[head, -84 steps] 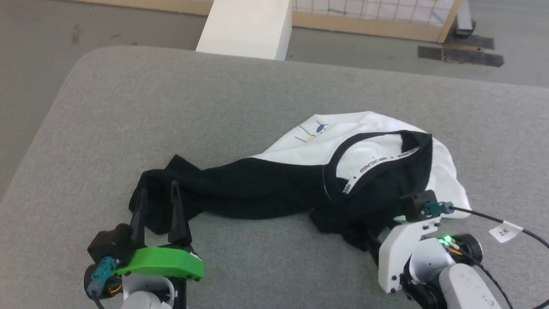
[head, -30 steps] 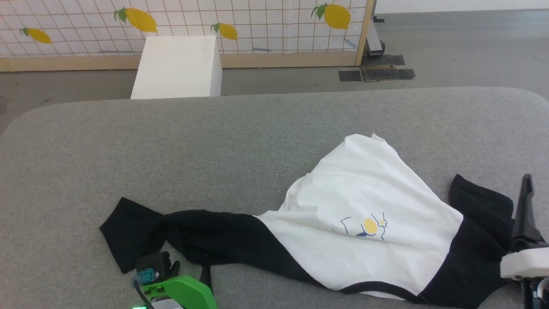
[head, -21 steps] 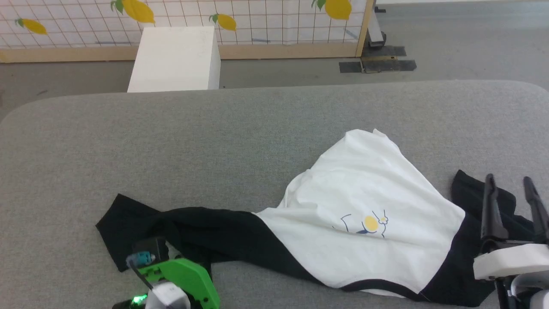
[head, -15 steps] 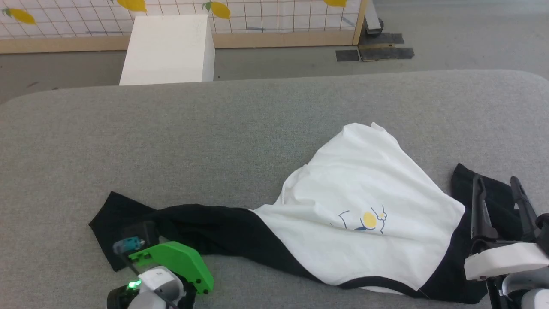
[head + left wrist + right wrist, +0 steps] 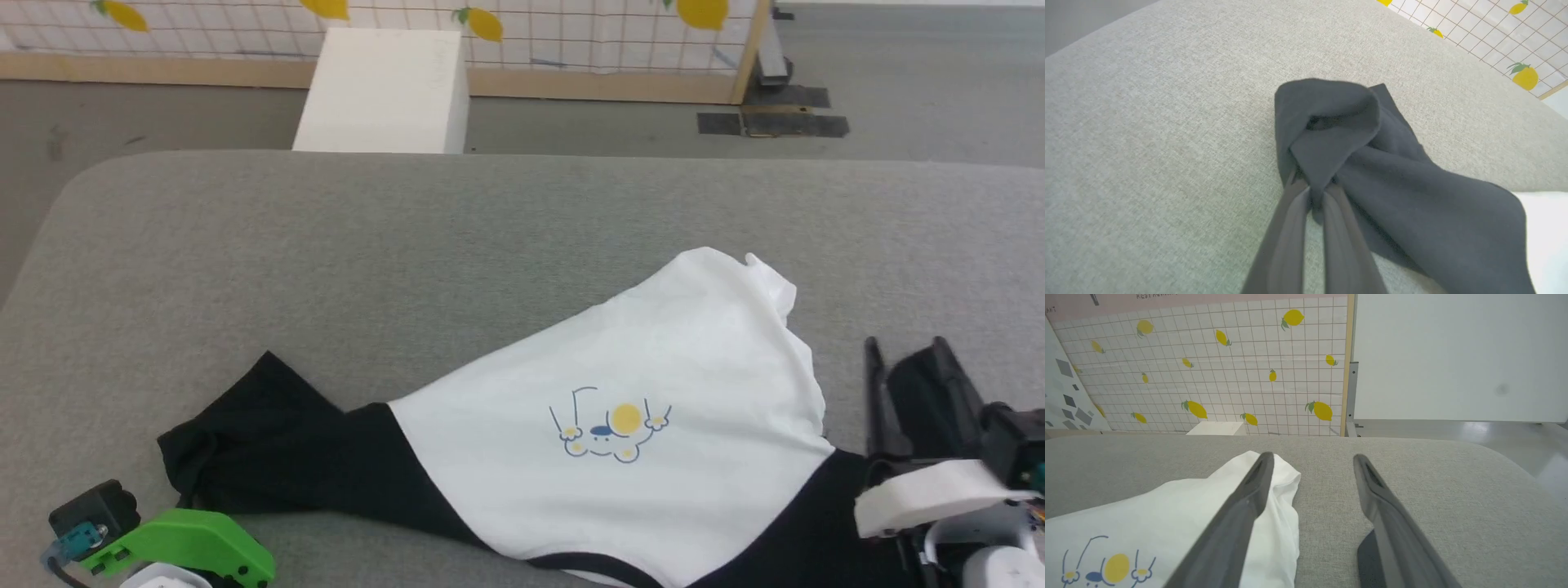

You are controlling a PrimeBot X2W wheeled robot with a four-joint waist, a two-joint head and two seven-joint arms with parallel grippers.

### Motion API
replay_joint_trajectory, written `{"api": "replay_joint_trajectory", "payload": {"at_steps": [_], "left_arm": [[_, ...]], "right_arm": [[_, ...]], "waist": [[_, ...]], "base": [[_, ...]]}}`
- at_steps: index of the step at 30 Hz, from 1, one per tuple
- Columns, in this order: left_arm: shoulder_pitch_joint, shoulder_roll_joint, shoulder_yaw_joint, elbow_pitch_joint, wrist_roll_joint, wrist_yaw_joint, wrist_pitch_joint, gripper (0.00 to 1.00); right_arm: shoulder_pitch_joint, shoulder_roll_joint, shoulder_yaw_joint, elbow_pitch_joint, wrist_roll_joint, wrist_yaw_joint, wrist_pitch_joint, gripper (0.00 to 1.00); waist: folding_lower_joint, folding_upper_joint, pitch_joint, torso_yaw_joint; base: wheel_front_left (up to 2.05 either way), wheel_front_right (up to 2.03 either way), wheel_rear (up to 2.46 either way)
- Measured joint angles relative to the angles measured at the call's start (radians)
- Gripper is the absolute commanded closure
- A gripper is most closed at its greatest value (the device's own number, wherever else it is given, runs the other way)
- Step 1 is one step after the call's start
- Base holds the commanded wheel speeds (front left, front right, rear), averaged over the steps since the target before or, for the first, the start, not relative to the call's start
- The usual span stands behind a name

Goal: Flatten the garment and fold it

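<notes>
The garment (image 5: pixel 653 384), a white T-shirt with black sleeves, lies chest-up on the grey padded table (image 5: pixel 408 245), its small yellow-circle print (image 5: pixel 612 429) facing up. Its left black sleeve (image 5: pixel 1339 134) is bunched, and my left gripper (image 5: pixel 1314 192) is shut on that sleeve's edge. In the head view the sleeve (image 5: pixel 245 453) lies just above my left green wrist housing (image 5: pixel 188 547). My right gripper (image 5: pixel 906 343) stands open over the other black sleeve (image 5: pixel 922 392) at the right, holding nothing. In the right wrist view its fingers (image 5: pixel 1257 477) straddle the shirt's white hem (image 5: pixel 1286 486).
A white box (image 5: pixel 384 90) stands on the floor beyond the table's far edge. Behind it runs a lemon-patterned partition (image 5: pixel 571 24) with a wooden frame. The table's rounded left corner (image 5: pixel 73 196) is well beyond the left sleeve. Bare grey table lies beyond the shirt.
My left gripper has shut on the left sleeve. The shirt's white body now lies wider and further left. The head camera has shifted. My right gripper stays open.
</notes>
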Motion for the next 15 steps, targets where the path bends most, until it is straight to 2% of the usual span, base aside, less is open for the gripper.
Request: {"api": "replay_joint_trajectory", "payload": {"at_steps": [1,4,9,12,15], "left_arm": [[0.005,0.0,-0.004,-0.004,-0.002,0.002,0.008,0.0],[0.012,-0.008,-0.019,-0.022,-0.007,-0.012,-0.01,0.0],[0.004,-0.036,-0.104,-0.035,0.01,-0.105,-0.135,0.0],[-0.016,-0.049,-0.15,-0.022,0.056,-0.136,-0.242,0.0],[-0.045,-0.063,-0.183,-0.004,0.09,-0.146,-0.315,0.0]], "right_arm": [[-0.001,0.0,0.013,0.002,-0.01,0.0,0.004,0.0],[-0.01,0.0,0.057,0.01,-0.038,0.0,0.022,0.0],[-0.06,-0.015,0.145,0.066,-0.09,0.0,0.101,0.0],[-0.114,-0.056,0.2,0.123,-0.087,0.0,0.184,0.0],[-0.188,-0.096,0.258,0.203,-0.073,0.0,0.309,0.0]], "waist": [[0.0,0.0,-0.001,0.009],[0.0,0.0,-0.002,0.034],[0.0,0.0,0.003,0.073],[0.0,0.0,0.012,0.096],[0.0,0.0,0.027,0.113]], "base": [[0.0,0.0,0.0],[0.0,0.0,0.0],[0.0,0.0,0.0],[0.0,0.0,0.0],[0.0,0.0,0.0]]}}
